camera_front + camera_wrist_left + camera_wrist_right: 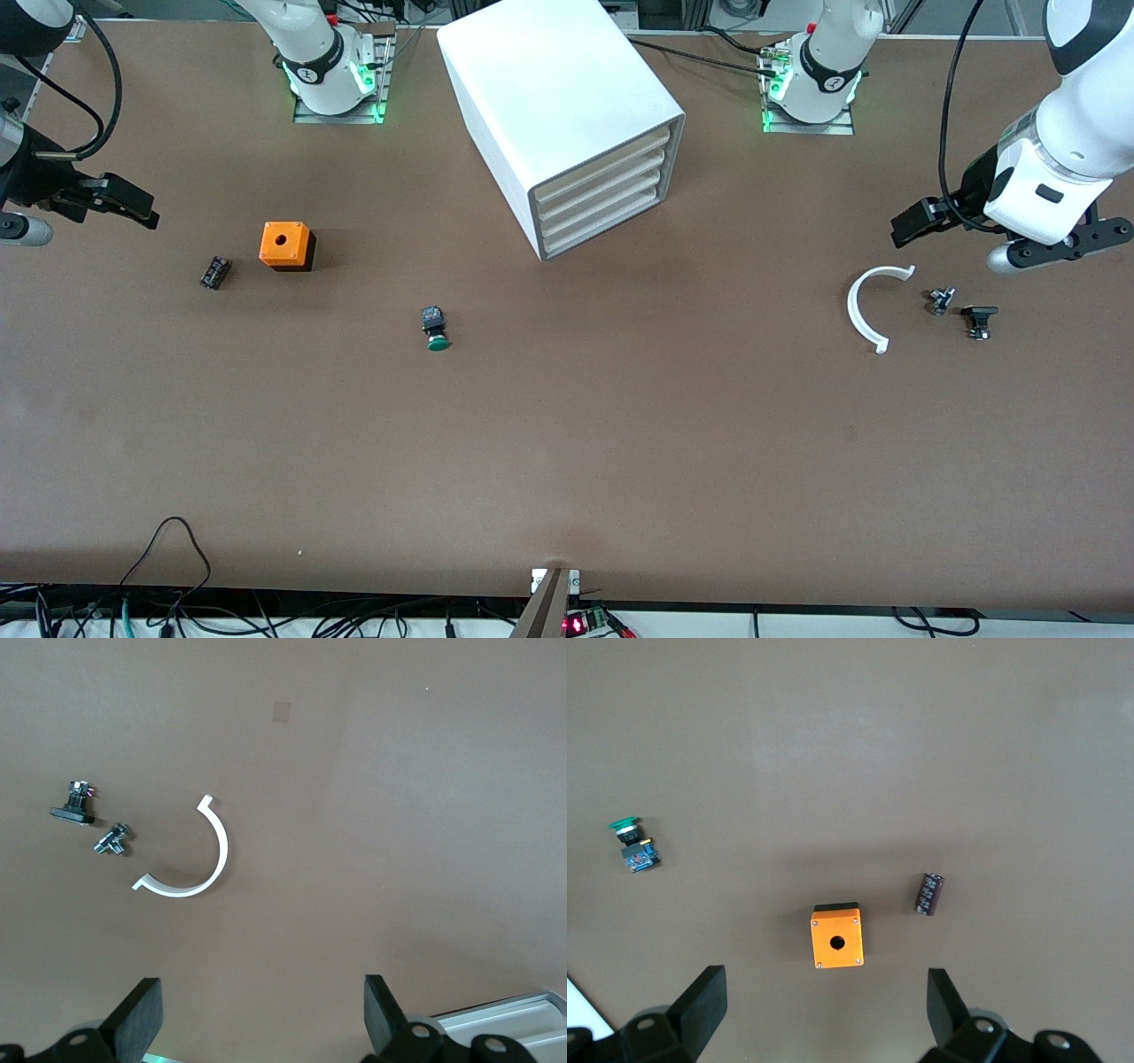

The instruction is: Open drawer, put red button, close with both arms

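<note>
The white cabinet (567, 106) stands at the robots' side of the table, midway between the arms. Its four drawers (602, 199) are all shut. No red button shows in any view. A green-capped button (436, 330) lies nearer the front camera than the cabinet and also shows in the right wrist view (631, 846). My left gripper (917, 221) (261, 1001) is open and empty, up over the table's left arm end. My right gripper (124, 202) (824, 992) is open and empty, up over the right arm's end, beside an orange box (836, 939).
The orange box (285, 245) with a round hole and a small black cylinder (215, 272) lie toward the right arm's end. A white curved strip (873, 306), a small metal part (941, 300) and a small black part (979, 321) lie toward the left arm's end.
</note>
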